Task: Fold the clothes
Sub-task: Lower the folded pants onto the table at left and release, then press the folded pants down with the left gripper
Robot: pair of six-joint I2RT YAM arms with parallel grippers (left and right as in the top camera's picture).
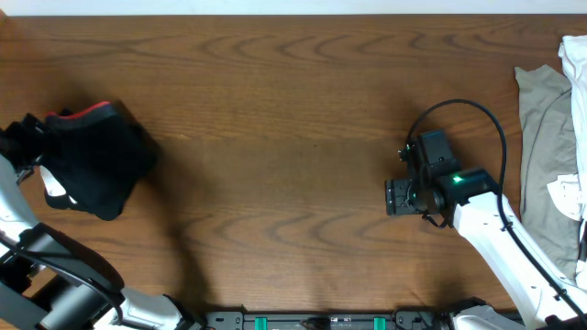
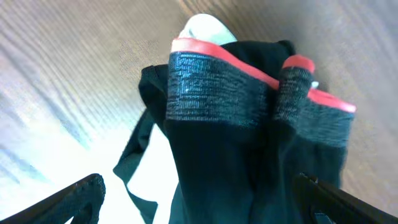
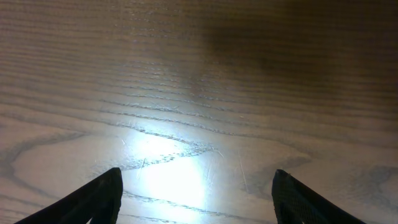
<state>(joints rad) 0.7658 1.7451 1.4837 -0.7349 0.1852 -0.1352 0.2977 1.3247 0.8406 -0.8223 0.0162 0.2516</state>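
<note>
The black pants (image 1: pixel 99 158) lie bunched in a compact bundle at the left end of the wooden table (image 1: pixel 293 101), their grey-and-red waistband (image 2: pixel 217 99) turned up toward the left wrist camera. They seem to be parked at that end so the middle stays free for folding. The left gripper (image 2: pixel 198 182) hovers just over the bundle with its fingers spread wide on either side of the cloth, pinching nothing. The right gripper (image 3: pixel 197 173) hangs over bare wood right of centre, likewise spread and empty. It stays still, away from the grey-beige top (image 1: pixel 541 128) and white garment (image 1: pixel 574 55) heaped at the right edge. The tabletop is glossy dark wood grain with lamp glare, and almost nothing of the room shows.
</note>
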